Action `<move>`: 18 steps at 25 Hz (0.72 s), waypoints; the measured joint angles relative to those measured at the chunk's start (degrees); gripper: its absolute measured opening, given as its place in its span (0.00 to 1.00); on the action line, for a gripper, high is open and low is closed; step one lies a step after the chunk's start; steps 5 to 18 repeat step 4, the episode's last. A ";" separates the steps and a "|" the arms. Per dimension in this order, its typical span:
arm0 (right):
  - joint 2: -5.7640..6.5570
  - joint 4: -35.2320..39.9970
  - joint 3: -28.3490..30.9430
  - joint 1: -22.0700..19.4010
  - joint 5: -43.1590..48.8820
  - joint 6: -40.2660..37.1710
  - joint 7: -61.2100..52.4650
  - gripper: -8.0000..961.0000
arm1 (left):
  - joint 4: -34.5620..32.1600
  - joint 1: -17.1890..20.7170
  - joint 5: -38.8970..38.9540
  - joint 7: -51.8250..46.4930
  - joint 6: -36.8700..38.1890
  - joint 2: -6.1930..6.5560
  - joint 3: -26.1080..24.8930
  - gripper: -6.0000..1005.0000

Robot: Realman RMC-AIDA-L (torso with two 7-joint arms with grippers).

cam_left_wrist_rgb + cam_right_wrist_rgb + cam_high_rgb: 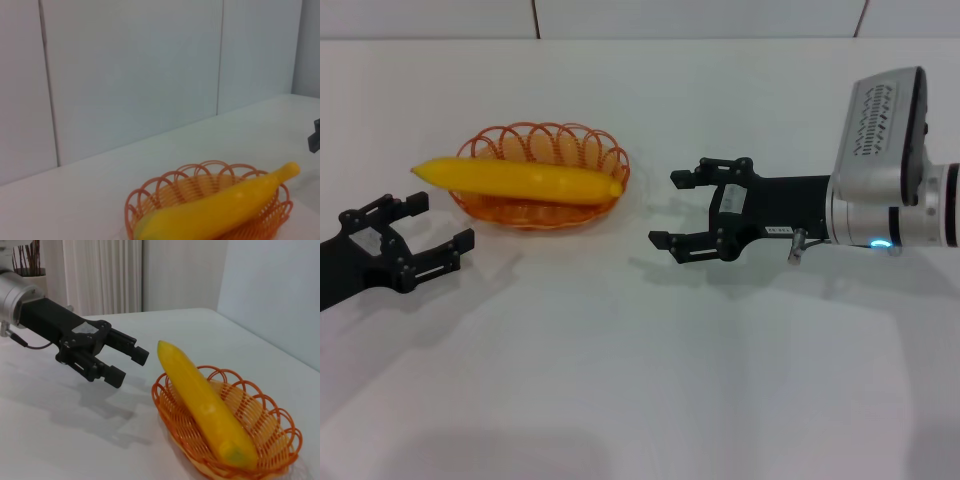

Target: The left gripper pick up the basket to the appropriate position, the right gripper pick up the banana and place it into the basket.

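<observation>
1. White table [650,400] and pale wall panels frame the scene.
2. Lying lengthwise in the basket [590,150], the banana [520,178] overhangs the rim at one end, so both placements look done.
3. The left tool [425,228] sits near the basket on the robot's left, fingers spread, holding nothing.
4. The right tool [672,210] hangs apart on the other side, fingers spread, empty.
5. Probably only pulling the arms away is left.
</observation>
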State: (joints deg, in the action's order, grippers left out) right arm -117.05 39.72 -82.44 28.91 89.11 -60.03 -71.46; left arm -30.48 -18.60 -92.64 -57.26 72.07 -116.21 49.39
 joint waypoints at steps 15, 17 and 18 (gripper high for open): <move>-0.02 0.00 0.00 0.00 0.00 0.00 0.01 0.89 | 0.00 -0.03 0.00 0.01 0.00 -0.02 0.00 0.82; -0.02 0.00 0.00 0.00 0.00 0.00 0.01 0.89 | 0.00 -0.03 0.00 0.01 0.00 -0.02 0.00 0.82; -0.02 0.00 0.00 0.00 0.00 0.00 0.01 0.89 | 0.00 -0.03 0.00 0.01 0.00 -0.02 0.00 0.82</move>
